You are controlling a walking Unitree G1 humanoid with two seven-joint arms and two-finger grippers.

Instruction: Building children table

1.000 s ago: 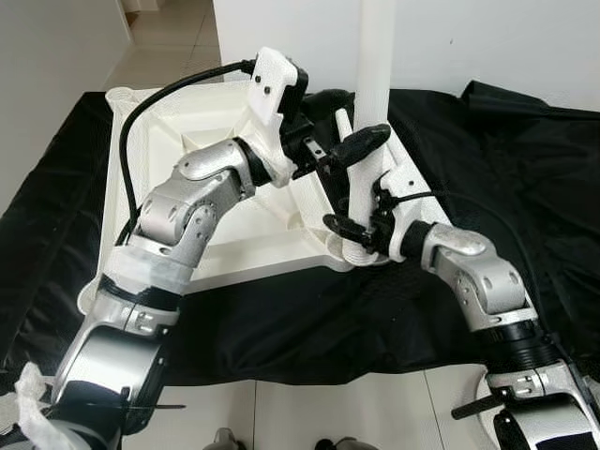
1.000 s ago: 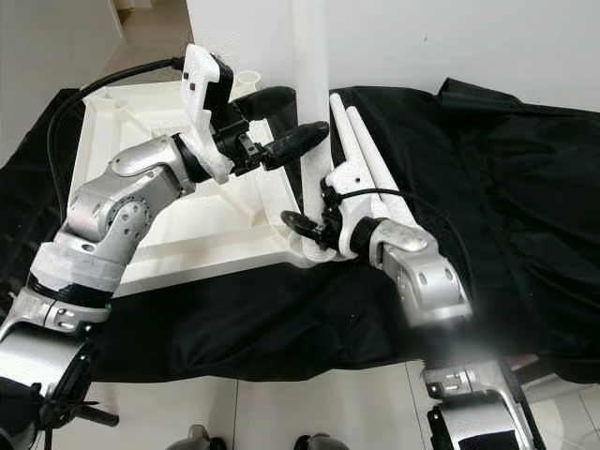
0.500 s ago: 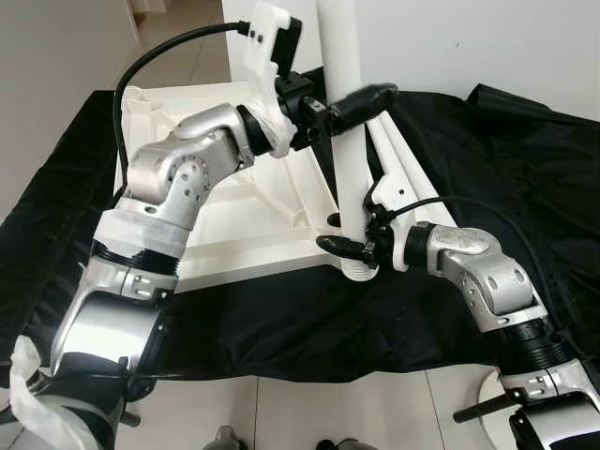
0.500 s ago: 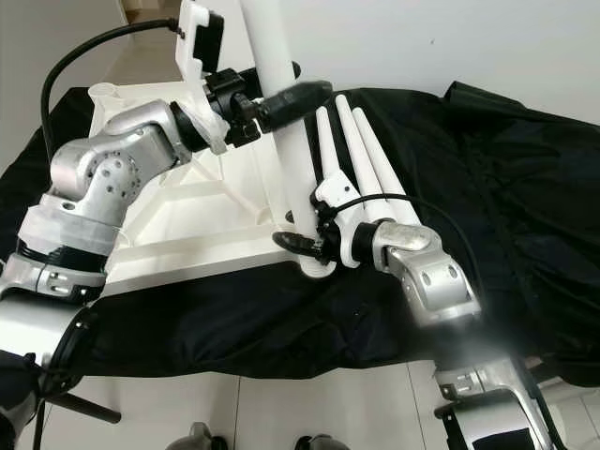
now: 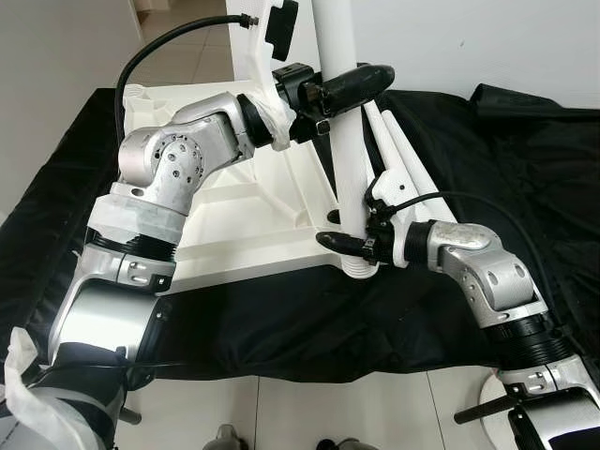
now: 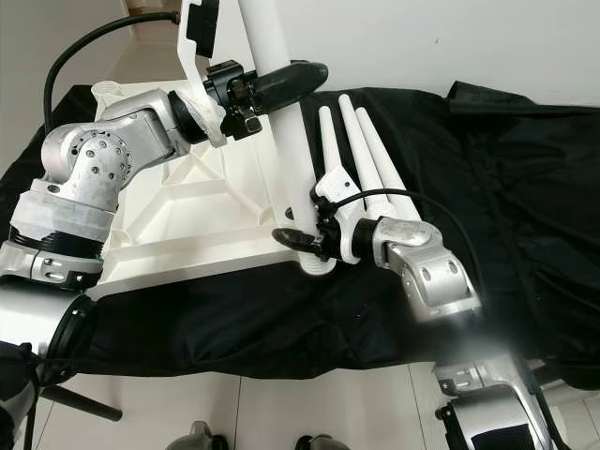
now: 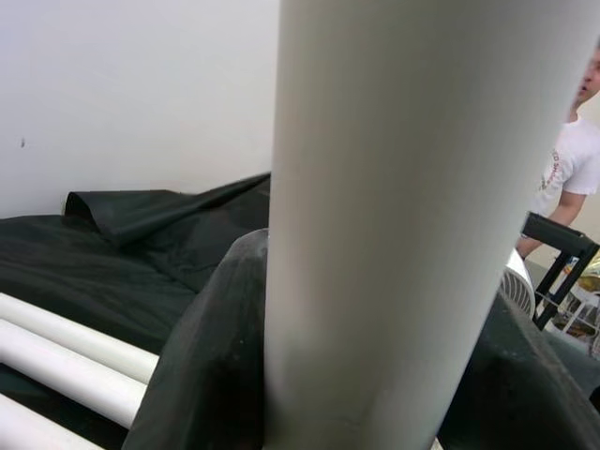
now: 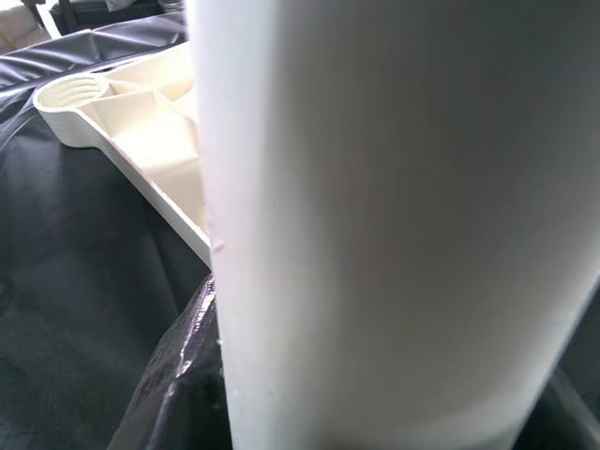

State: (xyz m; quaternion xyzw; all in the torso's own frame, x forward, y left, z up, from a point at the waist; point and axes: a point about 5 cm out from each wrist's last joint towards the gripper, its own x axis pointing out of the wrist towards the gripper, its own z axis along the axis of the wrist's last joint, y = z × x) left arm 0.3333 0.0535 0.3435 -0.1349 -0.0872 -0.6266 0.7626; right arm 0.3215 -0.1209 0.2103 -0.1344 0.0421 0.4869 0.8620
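The white table top [image 5: 234,220] lies upside down on a black cloth. One white leg [image 5: 342,150] stands nearly upright with its foot above the near right corner socket [image 5: 357,269]. My left gripper [image 5: 349,82] is shut on the leg high up, one black finger across its front. My right gripper [image 5: 350,246] is shut on the leg's lowest part, just above the socket. In the left wrist view the leg [image 7: 403,206] sits close between dark fingers [image 7: 202,366]. In the right wrist view the leg [image 8: 375,234] stands close up beside a table corner [image 8: 103,108].
Three spare white legs [image 6: 366,159] lie side by side on the black cloth [image 5: 487,141] right of the table top. A white wall rises behind and pale floor tiles [image 5: 328,412] lie in front. A person in a white shirt [image 7: 567,159] stands at the edge of the left wrist view.
My left arm has risen, and its gripper now holds the leg higher up. The leg leans slightly left at its top. My right gripper stays at the leg's base. The head camera has shifted.
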